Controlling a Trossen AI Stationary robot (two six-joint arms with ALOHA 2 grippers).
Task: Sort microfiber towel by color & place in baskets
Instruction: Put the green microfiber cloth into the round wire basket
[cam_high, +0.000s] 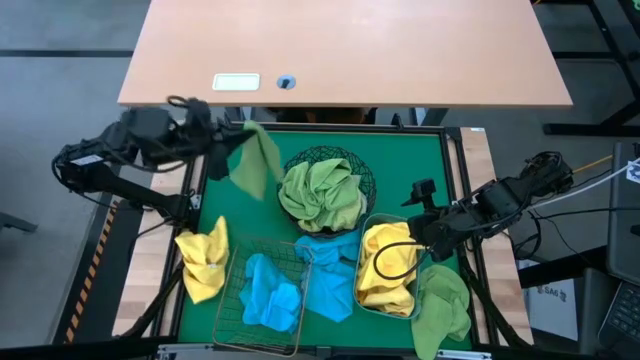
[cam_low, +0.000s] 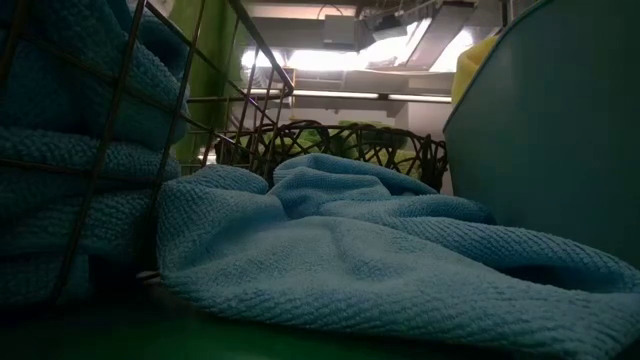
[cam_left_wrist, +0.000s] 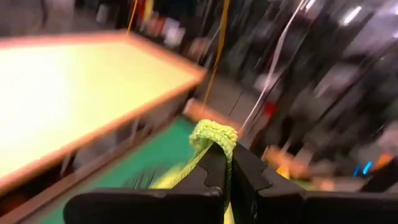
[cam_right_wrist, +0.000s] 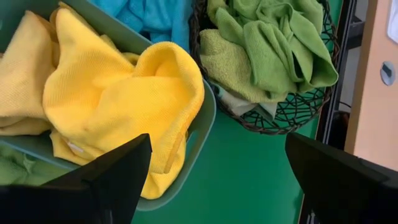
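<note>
Left hand (cam_high: 215, 140) pinches a green towel (cam_high: 255, 160) aloft beside the black bowl (cam_high: 365, 180); right hand (cam_high: 425, 228) gapes empty over the yellow-filled tub (cam_high: 372, 222).

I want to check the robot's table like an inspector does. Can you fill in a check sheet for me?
Surface: green mat, partly bare.
Job's things: green towels in the black wire bowl; yellow towels in the plastic tub; blue towels in the copper wire basket.
Clutter: loose yellow towel, blue towel and green towel on the mat.
Grippers: left gripper shut on a hanging green towel, raised at the mat's far left corner; right gripper open beside the tub.
Cables: cables along the right arm.
Surroundings: wooden desk beyond the mat.
</note>
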